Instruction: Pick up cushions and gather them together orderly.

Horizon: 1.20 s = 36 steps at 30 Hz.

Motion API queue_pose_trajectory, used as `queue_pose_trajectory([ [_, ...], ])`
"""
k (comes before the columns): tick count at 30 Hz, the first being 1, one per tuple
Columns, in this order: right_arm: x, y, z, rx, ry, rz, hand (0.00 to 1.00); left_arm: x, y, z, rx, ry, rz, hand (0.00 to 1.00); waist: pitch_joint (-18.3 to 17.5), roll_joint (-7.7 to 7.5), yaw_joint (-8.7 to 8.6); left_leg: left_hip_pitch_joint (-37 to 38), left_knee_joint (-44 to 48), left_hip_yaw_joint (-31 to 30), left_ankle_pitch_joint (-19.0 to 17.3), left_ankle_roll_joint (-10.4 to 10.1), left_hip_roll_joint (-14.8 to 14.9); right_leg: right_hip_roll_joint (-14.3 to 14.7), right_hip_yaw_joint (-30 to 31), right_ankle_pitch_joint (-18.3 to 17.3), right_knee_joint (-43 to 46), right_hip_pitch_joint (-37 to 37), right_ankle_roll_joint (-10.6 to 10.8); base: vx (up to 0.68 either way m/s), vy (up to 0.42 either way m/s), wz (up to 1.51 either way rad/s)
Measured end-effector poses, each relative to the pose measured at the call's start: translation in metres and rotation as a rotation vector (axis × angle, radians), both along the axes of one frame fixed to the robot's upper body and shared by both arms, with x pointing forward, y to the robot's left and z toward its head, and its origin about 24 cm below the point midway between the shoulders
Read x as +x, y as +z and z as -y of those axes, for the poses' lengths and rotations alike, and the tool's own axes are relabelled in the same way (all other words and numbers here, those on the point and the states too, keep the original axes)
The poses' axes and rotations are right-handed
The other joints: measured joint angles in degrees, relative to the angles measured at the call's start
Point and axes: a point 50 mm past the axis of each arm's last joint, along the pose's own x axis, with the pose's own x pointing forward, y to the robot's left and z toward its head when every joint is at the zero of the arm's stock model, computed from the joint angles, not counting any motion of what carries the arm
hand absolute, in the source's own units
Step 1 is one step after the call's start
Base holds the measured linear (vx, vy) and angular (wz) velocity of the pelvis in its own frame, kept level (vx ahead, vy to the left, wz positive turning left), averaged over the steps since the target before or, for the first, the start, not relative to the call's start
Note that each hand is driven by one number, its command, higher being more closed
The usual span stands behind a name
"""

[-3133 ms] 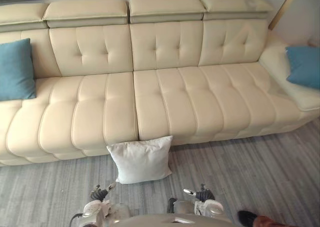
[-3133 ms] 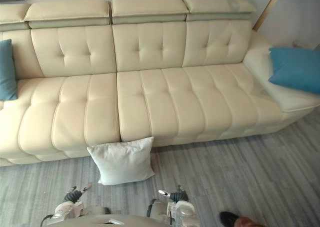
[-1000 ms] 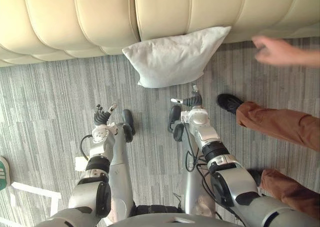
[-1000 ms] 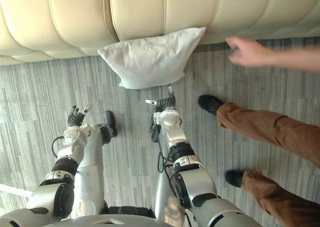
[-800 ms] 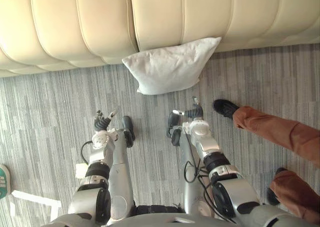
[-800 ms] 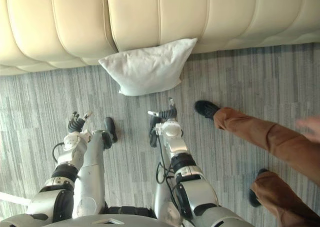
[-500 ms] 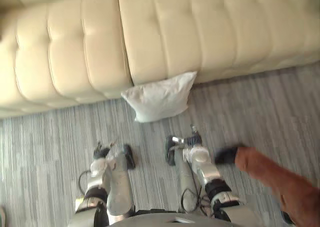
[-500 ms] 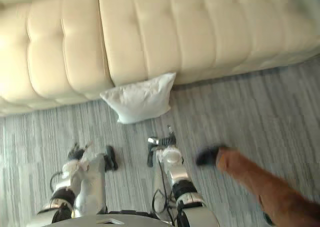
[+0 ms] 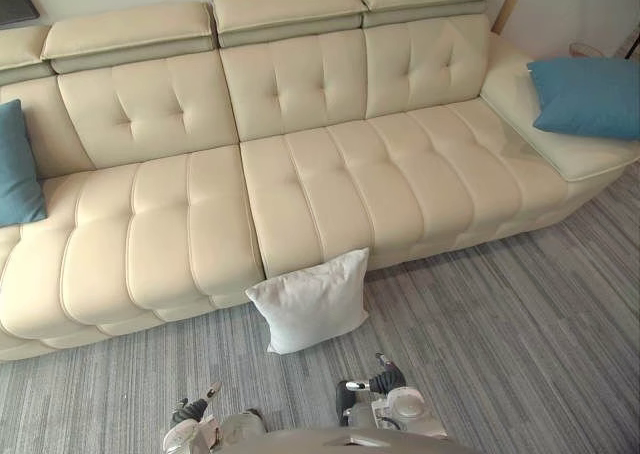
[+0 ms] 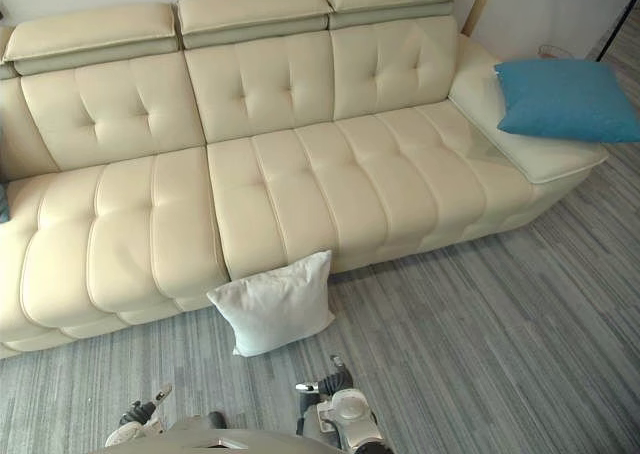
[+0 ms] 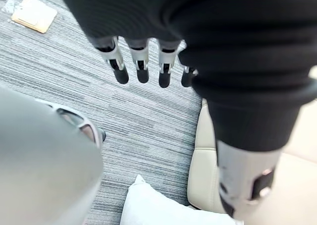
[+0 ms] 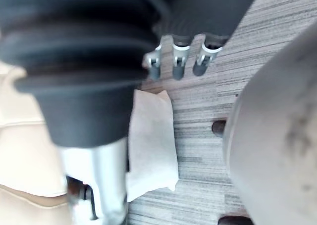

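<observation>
A grey striped carpet (image 9: 500, 324) runs along the foot of a long cream leather sofa (image 9: 300, 174) with tufted backs and padded headrests, standing against a pale wall. Seen from the head, the sofa takes up the upper half of the scene, and its end at 3 o'clock turns out into a broad flat ledge.

A white cushion (image 9: 310, 302) stands on the carpet at about 6 o'clock from the seam between the two seat sections. It is tilted back, with its top edge touching the sofa's front. A blue cushion (image 9: 585, 96) lies flat on the ledge at 2 o'clock. A second blue cushion (image 9: 15, 169) stands propped against the backrest at the 9 o'clock end, well apart from the other two.

Both hands hang low near the carpet, at 6 o'clock from the white cushion and clear of it. The left hand (image 9: 190, 414) is at 7 o'clock in the scene. From its own wrist, its fingers (image 11: 141, 69) hang loose in a row with the thumb apart, and they hold nothing. The right hand (image 9: 385, 382) sits just right of centre, its fingers (image 12: 176, 66) relaxed too and empty, with the white cushion showing on the carpet beyond them.

A small flat tan piece (image 11: 32, 14) lies on the carpet past the left hand.
</observation>
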Motion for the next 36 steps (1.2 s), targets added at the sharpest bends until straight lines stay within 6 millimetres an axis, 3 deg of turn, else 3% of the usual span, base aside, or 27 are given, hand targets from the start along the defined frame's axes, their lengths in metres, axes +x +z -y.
queue_pose_trajectory([
  [12,0.0,-0.005,0.016,-0.03,0.009,-0.065,0.0,-0.005,0.001,-0.02,0.043,-0.1,-0.056,0.0,0.57,-2.43,-0.25,3.25,-1.71,2.51,-0.98,0.4,-2.81,-0.69,6.03,3.11,-3.75,1.66,0.96,-0.03,0.054,-0.21],
  [16,0.01,0.0,0.02,-0.04,0.011,-0.032,0.0,0.008,0.005,-0.024,0.063,-0.134,-0.029,0.0,3.3,-3.38,-0.42,1.01,1.98,4.4,-3.02,1.05,-2.77,-0.56,9.02,3.0,-0.09,-1.85,1.44,-0.15,0.036,-0.38],
  [18,0.011,0.0,0.02,-0.034,-0.004,-0.031,0.0,0.019,0.007,-0.023,0.067,-0.151,-0.004,0.0,3.77,-3.95,-0.8,-0.66,3.42,4.37,-2.66,2.45,-2.5,-1.35,8.69,3.89,-1.57,-2.6,1.64,-0.1,0.007,0.05],
  [19,0.011,0.001,0.021,-0.03,-0.016,-0.03,0.0,0.022,0.007,-0.02,0.062,-0.152,0.005,0.0,4.39,-2.76,-0.92,-1.7,3.28,4.96,-1.86,3.34,-1.64,-2.15,7.07,3.3,-1.32,-2.71,1.29,-0.05,0.037,0.11],
  [20,0.014,0.002,0.022,-0.027,-0.024,-0.021,0.0,0.025,0.008,-0.02,0.062,-0.153,0.012,0.0,4.52,-2.56,-0.86,-1.98,3.33,4.8,-1.56,3.33,-1.22,-2.15,5.05,1.04,3.88,-4.54,-0.28,-0.04,0.047,0.22],
  [21,0.017,0.003,0.022,-0.027,-0.025,-0.015,0.0,0.025,0.008,-0.02,0.062,-0.151,0.014,0.0,4.56,-2.32,-0.88,-1.95,3.11,4.04,-0.92,3.06,-0.44,-2.75,0.91,-4.77,15.66,-6.76,-1.71,0.02,0.029,0.27],
  [23,0.008,-0.001,0.022,-0.026,-0.03,-0.04,0.0,0.02,0.007,-0.021,0.06,-0.145,0.004,0.0,4.33,-2.72,-0.06,-0.49,1.95,3.5,0.41,2.05,-0.14,-6.56,-5.5,-11.02,22.69,-4.14,-1.25,0.07,-0.109,0.22],
  [24,0.008,-0.001,0.022,-0.025,-0.028,-0.04,0.0,0.017,0.007,-0.023,0.066,-0.15,-0.006,0.0,4.04,-3.19,0.32,-0.42,2.05,3.9,0.79,1.42,-0.17,-9.18,-8.0,-12.9,21.91,-2.42,-0.29,0.05,-0.24,-0.1],
  [25,0.009,-0.001,0.021,-0.024,-0.025,-0.036,0.0,0.015,0.007,-0.026,0.072,-0.149,-0.01,0.0,3.78,-3.65,0.61,-0.65,2.22,4.22,1.13,0.91,-0.34,-9.82,-8.87,-13.59,19.87,-2.19,0.87,0.01,-0.281,-0.37],
  [26,0.014,0.002,0.024,-0.037,-0.015,-0.023,0.0,0.013,0.006,-0.026,0.063,-0.139,-0.021,0.0,3.44,-3.18,0.63,-1.62,1.59,4.24,2.08,0.04,0.08,-8.39,-9.86,-13.46,16.72,-2.12,1.62,-0.02,-0.276,-0.38],
  [27,0.016,0.003,0.028,-0.051,-0.006,-0.02,0.0,0.01,0.003,-0.018,0.038,-0.143,-0.033,0.0,3.34,-0.86,0.19,-2.59,0.09,4.21,3.86,-0.24,1.54,-5.97,-9.76,-11.0,13.28,-1.73,0.88,-0.04,-0.21,-0.32],
  [28,0.017,0.004,0.033,-0.065,-0.005,-0.021,0.0,0.008,0.002,-0.014,0.027,-0.142,-0.038,0.0,3.65,-0.48,0.17,-2.69,-0.76,4.23,4.83,-0.6,2.14,-4.84,-9.58,-9.7,11.39,-1.46,0.58,-0.03,-0.183,-0.3],
  [29,0.016,0.004,0.036,-0.078,0.003,-0.027,0.0,0.009,0.001,-0.012,0.023,-0.157,-0.039,0.0,3.43,0.87,0.21,-2.36,-1.83,4.27,6.25,-1.21,3.36,-3.05,-9.3,-7.9,8.47,-0.65,-0.17,-0.02,-0.136,-0.35],
  [31,0.011,0.002,0.037,-0.076,-0.003,-0.043,0.0,0.011,0.002,-0.013,0.027,-0.165,-0.035,0.0,3.57,0.7,0.03,-1.36,-1.9,4.32,7.18,-1.78,5.27,-0.43,-7.89,-5.68,5.22,0.76,-1.4,-0.07,-0.159,-0.48],
  [36,0.004,0.001,0.042,-0.073,-0.04,-0.053,0.0,0.014,0.003,-0.013,0.027,-0.164,-0.025,0.0,4.31,0.3,-0.05,-0.76,0.3,2.51,7.03,-1.8,5.73,0.68,-3.31,-4.6,4.16,0.27,-1.62,-0.12,-0.035,-0.43],
])
